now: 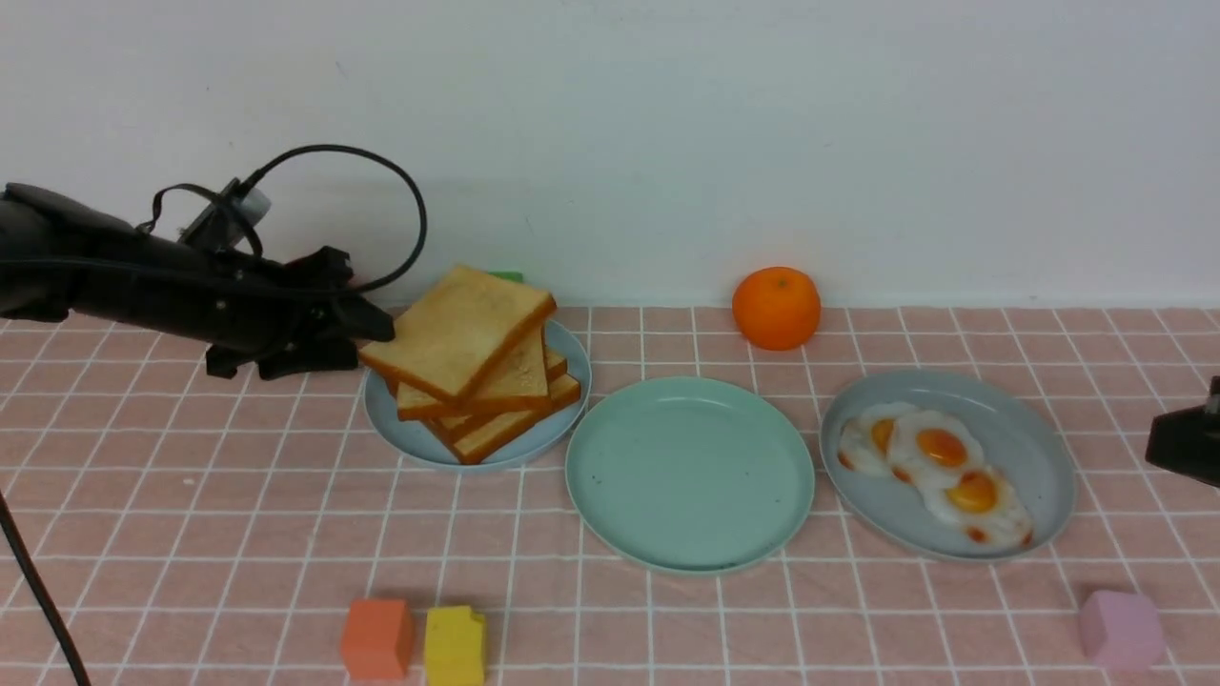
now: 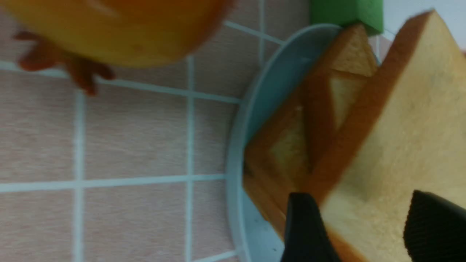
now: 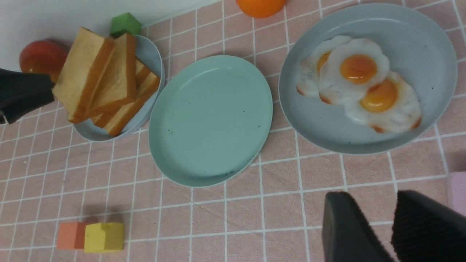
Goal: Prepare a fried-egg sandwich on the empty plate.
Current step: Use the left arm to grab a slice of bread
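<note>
Looking across the pink tiled surface [image 1: 191, 495], I have the left tool [image 1: 372, 341] at the near-left corner of the top toast slice [image 1: 457, 329], which sits tilted and askew on the toast stack [image 1: 505, 410] on a blue-grey plate [image 1: 419, 443]. From the left wrist camera its two dark fingers [image 2: 305, 225] stand apart on either side of that slice's corner, one against the crust edge and the other over the broad face; I cannot tell whether they are pinching the slice or only standing around it. The mint-green plate [image 1: 689, 472] lies bare just to the right of the toast plate, their rims almost touching, so it is near the left tool but clear of it, with the whole stack between them. Just beyond it on the right, a second blue-grey plate [image 1: 1034, 448] carries three overlapping fried eggs [image 1: 939, 472]. My right tool [image 3: 375, 196] hangs over the surface near that egg plate's outer side, its jaws partly parted with only tiles showing in the gap and nothing held. An orange [image 1: 776, 307] sits by the wall behind the two plates.
</note>
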Robot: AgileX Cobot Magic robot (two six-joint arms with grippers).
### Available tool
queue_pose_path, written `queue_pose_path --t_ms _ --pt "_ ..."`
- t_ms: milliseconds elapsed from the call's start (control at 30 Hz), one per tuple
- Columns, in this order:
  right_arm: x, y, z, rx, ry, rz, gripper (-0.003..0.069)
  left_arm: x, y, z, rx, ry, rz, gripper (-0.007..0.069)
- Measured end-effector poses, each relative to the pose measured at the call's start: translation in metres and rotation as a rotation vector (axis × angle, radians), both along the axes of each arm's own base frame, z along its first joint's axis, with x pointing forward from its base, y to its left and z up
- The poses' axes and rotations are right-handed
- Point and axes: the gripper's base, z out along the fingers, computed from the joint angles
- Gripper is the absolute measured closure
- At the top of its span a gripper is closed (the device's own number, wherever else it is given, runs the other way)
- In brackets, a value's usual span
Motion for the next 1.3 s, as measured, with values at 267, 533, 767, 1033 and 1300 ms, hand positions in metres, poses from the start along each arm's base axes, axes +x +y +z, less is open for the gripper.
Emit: queue_pose_path --t_ms 267,533,767,1033,1300 --pt "0.000 0.000 0.000 0.000 -0.002 -0.001 0.0419 0.001 0.002 -0.004 -0.011 0.010 0.005 0.0160" --pt "0.000 0.003 0.001 0.046 0.005 0.001 0.0419 0.006 0.001 -0.027 -0.089 0.060 0.041 0.0160" --pt "0.000 0.003 0.001 0.062 0.007 0.002 0.0419 0.007 -0.002 -0.028 -0.134 0.052 0.034 0.0160" --pt "0.000 0.003 0.001 0.061 0.007 0.002 0.0419 0.008 -0.003 -0.025 -0.161 0.032 0.037 0.0160" --pt "0.000 0.004 0.001 0.062 0.007 0.003 0.0419 0.008 -0.003 -0.025 -0.141 0.012 0.016 0.0211"
